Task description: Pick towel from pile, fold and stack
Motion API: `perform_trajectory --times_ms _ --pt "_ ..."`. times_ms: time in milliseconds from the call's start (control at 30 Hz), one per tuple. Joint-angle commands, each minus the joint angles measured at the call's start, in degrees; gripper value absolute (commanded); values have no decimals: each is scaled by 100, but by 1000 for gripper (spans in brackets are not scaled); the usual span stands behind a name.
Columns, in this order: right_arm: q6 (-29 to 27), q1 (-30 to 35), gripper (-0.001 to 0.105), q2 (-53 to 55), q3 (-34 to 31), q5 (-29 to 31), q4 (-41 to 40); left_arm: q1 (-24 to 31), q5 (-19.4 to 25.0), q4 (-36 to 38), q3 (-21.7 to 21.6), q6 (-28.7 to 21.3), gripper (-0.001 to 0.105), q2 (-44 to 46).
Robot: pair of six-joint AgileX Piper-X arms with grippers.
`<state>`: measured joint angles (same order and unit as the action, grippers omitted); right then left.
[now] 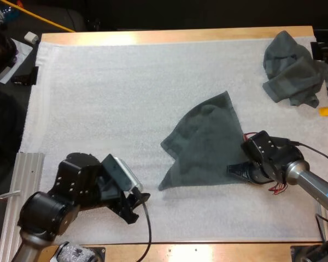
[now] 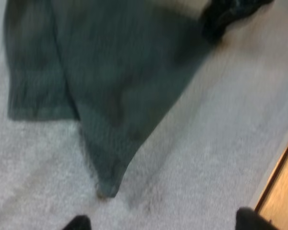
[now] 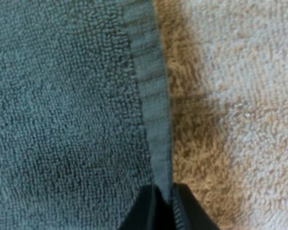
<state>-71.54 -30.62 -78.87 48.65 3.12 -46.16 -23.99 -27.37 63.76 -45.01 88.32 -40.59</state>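
Observation:
A dark grey-green towel lies partly spread in the middle of the white mat, with one pointed corner toward the front. My right gripper is at the towel's right front edge. In the right wrist view its fingers are shut on the towel's hem. My left gripper hovers low over the mat, left of the towel's front corner and clear of it. Its fingertips stand far apart, open. A crumpled towel pile sits at the far right corner.
The mat's wooden front edge runs close to my left gripper. Bare mat stretches across the left and far side. My right arm's gripper shows beyond the towel in the left wrist view.

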Motion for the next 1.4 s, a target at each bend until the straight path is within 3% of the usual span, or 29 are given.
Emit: perform_trajectory --times_ms 0,400,633,1133,1233,1367 --pt "-78 8 1 41 24 174 -43 -217 100 -182 -46 -106 60 -449" --pt "-80 11 1 48 19 178 -166 -1328 1231 -1090 -62 -155 60 -2385" --pt "-101 15 1 75 22 162 -187 -1448 1307 -1663 -51 -153 60 -3602" --pt "-116 1 0 32 17 173 -86 -1458 1539 -2170 -50 -174 58 -4285" --pt "-114 17 0 47 9 167 -86 -1457 1546 -2181 -57 -169 50 -4362" --pt "-130 16 0 43 15 177 -86 -1467 1567 -2137 -46 -150 25 -4405"
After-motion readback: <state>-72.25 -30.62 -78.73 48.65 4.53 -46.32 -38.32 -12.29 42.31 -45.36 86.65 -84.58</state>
